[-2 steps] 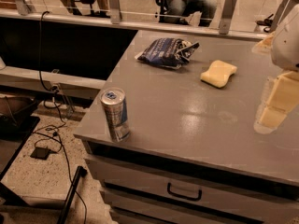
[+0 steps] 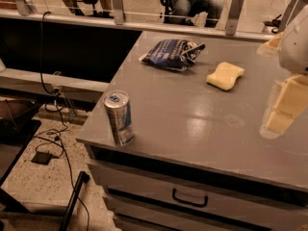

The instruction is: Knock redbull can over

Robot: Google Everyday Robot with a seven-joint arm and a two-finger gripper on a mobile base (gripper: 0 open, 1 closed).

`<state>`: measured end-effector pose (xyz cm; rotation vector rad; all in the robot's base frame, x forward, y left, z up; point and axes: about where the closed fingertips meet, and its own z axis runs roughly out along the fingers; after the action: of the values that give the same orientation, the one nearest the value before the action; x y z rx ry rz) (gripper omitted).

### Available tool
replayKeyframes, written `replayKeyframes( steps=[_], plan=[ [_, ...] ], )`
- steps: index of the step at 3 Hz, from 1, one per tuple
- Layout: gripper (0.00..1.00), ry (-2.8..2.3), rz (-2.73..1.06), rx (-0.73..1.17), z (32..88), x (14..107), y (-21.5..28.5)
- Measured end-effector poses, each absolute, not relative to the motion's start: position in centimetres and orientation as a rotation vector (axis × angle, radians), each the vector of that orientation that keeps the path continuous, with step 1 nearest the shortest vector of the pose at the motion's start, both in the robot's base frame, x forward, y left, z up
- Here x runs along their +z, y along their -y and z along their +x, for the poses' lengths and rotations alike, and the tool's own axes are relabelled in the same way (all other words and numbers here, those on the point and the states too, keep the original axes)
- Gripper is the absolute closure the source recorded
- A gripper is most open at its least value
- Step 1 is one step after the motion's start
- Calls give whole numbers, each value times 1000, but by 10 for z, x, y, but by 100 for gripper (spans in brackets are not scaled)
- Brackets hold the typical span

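Countertop (image 2: pixel 192 129) holds redbull can (image 2: pixel 118 118), tool (image 2: pixel 281 114) far right.

The tool (image 2: pixel 281 110) is seen at the right edge of the view, over the right side of the bench (image 2: pixel 192 124). It is built of pale cream, blocky, flat-faced segments. Above it, a smooth, rounded white arm casing (image 2: pixel 294 44) is shown.
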<state>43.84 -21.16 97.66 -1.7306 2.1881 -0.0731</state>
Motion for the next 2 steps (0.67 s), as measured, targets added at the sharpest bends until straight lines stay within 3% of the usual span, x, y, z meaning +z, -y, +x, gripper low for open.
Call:
replayKeyframes(
  steps=[2],
  plan=[
    [0, -1691, -1683, 167, 449, 1003, 121]
  ],
)
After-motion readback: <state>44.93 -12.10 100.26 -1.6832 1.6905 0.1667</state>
